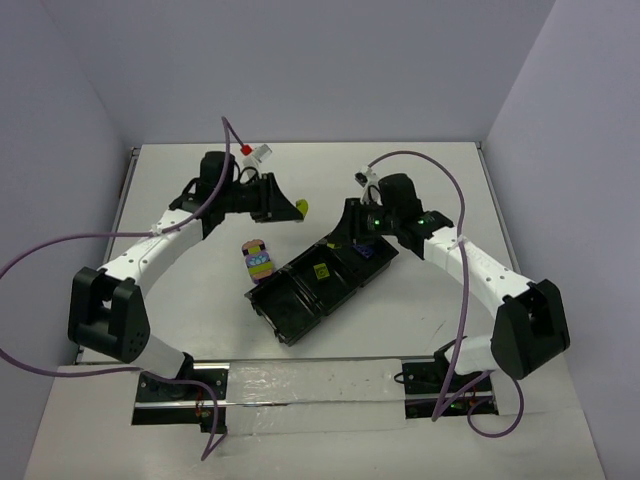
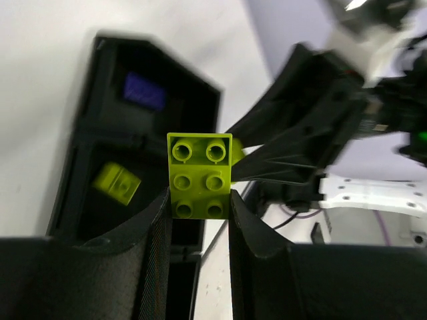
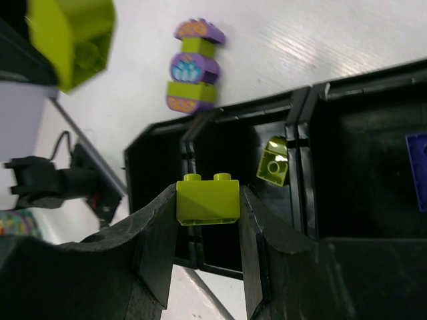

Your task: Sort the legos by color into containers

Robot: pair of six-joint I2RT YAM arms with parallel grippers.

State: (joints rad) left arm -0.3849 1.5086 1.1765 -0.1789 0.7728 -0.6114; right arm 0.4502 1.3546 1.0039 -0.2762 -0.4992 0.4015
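Observation:
My left gripper [image 1: 292,207] is shut on a yellow-green lego [image 2: 199,175], held in the air left of the tray's far end. My right gripper [image 3: 208,195] is shut on another yellow-green lego [image 3: 208,203], held above the black tray [image 1: 262,300] near the wall between its far end container and the middle one. A third yellow-green lego [image 3: 273,162] lies tilted in the middle container. One purple lego [image 2: 143,91] lies in the far end container. A stacked purple and green block [image 1: 258,260] rests on the table left of the tray.
The tray lies diagonally across the table's middle. Both grippers are close together near its far end, the right one [image 2: 293,153] just beyond the left one's brick. Purple cables arch over both arms.

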